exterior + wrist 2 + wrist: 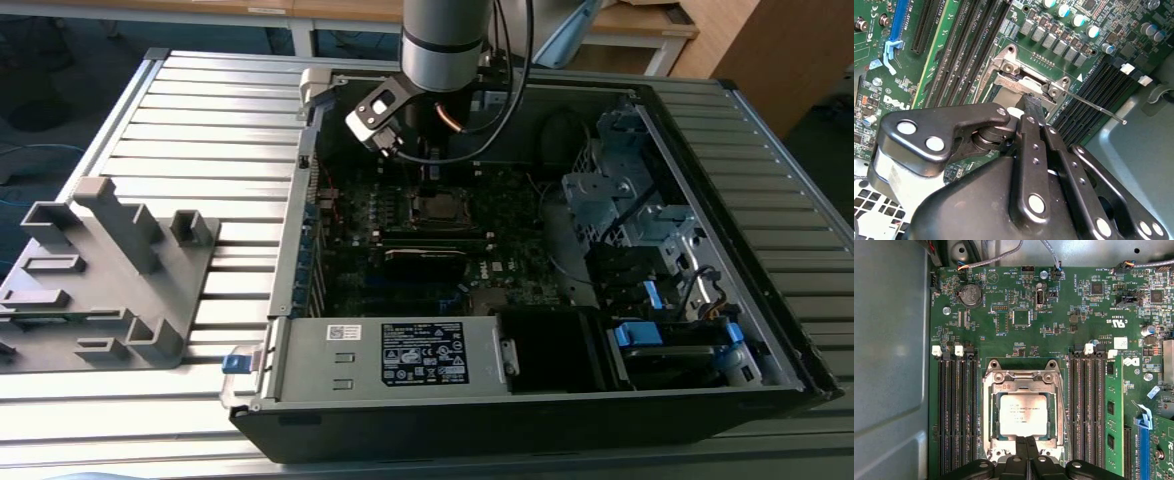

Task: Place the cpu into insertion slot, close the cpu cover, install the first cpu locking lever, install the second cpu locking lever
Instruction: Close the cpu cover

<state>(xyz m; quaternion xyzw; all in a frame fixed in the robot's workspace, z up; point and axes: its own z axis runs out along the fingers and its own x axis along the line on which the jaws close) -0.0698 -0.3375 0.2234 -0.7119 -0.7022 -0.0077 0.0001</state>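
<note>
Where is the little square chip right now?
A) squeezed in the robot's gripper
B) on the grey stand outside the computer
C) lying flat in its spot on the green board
C: in the first wrist view the cpu lies flat on the green board, framed by the window of the cpu cover, while the gripper sits at the frame's edge.

We've got a big black label (424, 357) on the power supply (315, 385), at six o'clock from the green board (358, 215) in the exterior view. It carries dense white print and small signs, none of it legible to us. In the first wrist view there are faint printed lines on the cpu (1023, 415), plus white lettering and a white sticker (1120, 342) on the board, all too fine to read. In the second wrist view, a white triangle mark (1079, 77) is printed on the board.
</note>
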